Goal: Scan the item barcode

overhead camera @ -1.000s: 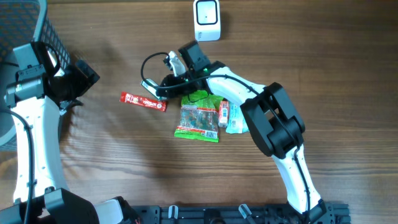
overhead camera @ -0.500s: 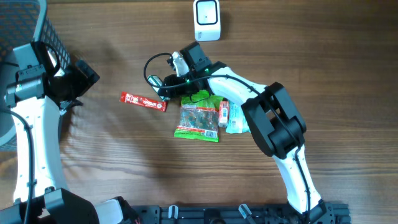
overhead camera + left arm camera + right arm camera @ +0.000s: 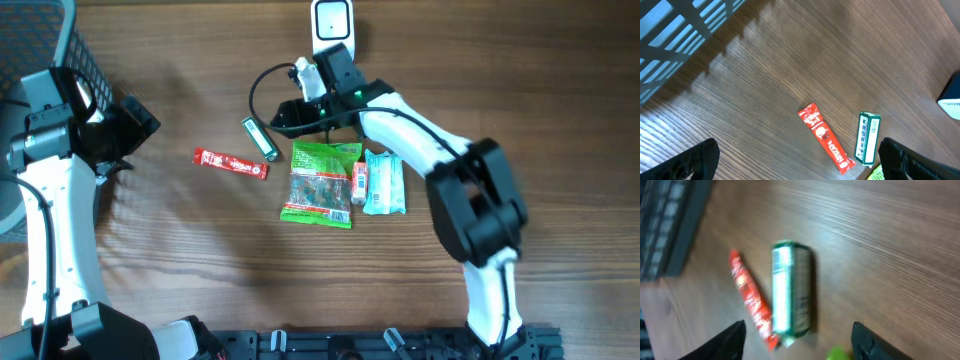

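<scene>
Nothing is being presented to the white barcode scanner [image 3: 332,30] at this instant. The right claw [image 3: 802,339] is being seen spread and empty above the small green carton [image 3: 790,292], a glossy, slim rectangular box lying flat on the wood-grain worktop [image 3: 180,260], just beside the crinkly red sachet [image 3: 750,297]. The left claw [image 3: 802,160] is being shown wide apart, gripping nothing. A pick-up is probably being called for next: narrow sides pinched, barcode turned scannerward.

A mock shop checkout on a table [image 3: 170,270]. A barcode scanner [image 3: 332,30] stands just beyond the right jaws, a basket [image 3: 25,35] beside the left jaws.
</scene>
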Robot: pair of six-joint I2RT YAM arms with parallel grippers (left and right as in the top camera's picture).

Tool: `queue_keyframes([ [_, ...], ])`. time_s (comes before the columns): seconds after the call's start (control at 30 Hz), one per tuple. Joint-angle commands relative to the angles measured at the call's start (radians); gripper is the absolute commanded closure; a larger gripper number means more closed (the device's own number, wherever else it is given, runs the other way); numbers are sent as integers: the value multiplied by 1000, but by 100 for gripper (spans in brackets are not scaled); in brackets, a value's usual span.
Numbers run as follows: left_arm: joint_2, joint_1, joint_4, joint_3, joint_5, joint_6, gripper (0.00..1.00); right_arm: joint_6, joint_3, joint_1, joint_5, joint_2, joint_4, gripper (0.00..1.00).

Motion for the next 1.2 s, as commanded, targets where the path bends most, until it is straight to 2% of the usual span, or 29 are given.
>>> queue_keyframes([
  [0.0, -10, 9, 9, 2, -25, -2, 0, -261, 5, 93, 94, -114, -53, 21],
  [0.03, -10, 9, 9, 2, -25, -2, 0, -294, 5, 130, 124, -112, -57, 14],
  [0.13, -10, 9, 9, 2, -25, -2, 0, -365, 2, 224, 201, -79, -56, 1],
  [0.3, -10, 9, 9, 2, -25, -2, 0, -402, 2, 325, 257, -10, -25, 2],
  [0.4, -10, 9, 9, 2, -25, -1, 0, -423, 1, 349, 423, 37, -9, 32],
  [0.5, -10, 9, 9, 2, -25, -2, 0, -425, 1, 350, 454, 64, 39, 50],
  [0.57, -10, 9, 9, 2, -25, -2, 0, -452, 1, 350, 460, 82, 57, 53],
  [0.73, -10, 9, 9, 2, -25, -2, 0, -475, 1, 347, 483, 148, 88, 53],
  [0.8, -10, 9, 9, 2, -25, -2, 0, -475, 1, 345, 483, 154, 89, 56],
  [0.97, -10, 9, 9, 2, -25, -2, 0, -473, 1, 345, 481, 154, 60, 69],
  [1.0, -10, 9, 9, 2, -25, -2, 0, -472, 1, 345, 480, 154, 50, 76],
  [1.03, -10, 9, 9, 2, -25, -2, 0, -461, 1, 346, 470, 154, 34, 93],
  [1.1, -10, 9, 9, 2, -25, -2, 0, -396, 2, 346, 459, 147, 12, 96],
  [1.17, -10, 9, 9, 2, -25, -1, 0, -393, 2, 345, 352, 115, -2, 96],
])
